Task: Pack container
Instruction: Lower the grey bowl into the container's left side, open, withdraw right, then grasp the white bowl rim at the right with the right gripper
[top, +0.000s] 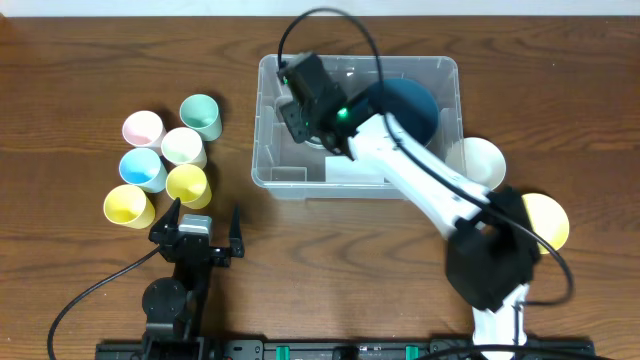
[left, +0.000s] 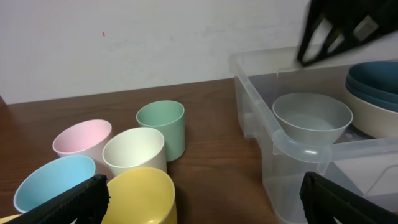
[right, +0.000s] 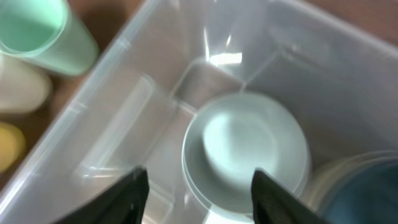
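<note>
Sitting upper centre in the overhead view, the container (top: 262, 150) holds three bowls: grey bowl (right: 245, 149), blue bowl (top: 410, 105) and cream bowl (left: 373, 121). Right gripper (right: 199, 186) above the grey bowl: fingers spread, empty. Left gripper (top: 206, 212): spread wide beside six cups (top: 183, 147). Outside, right: white bowl (top: 482, 160), yellow bowl (top: 548, 218).

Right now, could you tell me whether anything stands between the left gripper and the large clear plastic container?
Nothing visible does. Only bare wooden table lies between the open left gripper and the left wall of the large clear plastic container. The small yellow plastic cup stands just ahead of the gripper, off that path.
</note>
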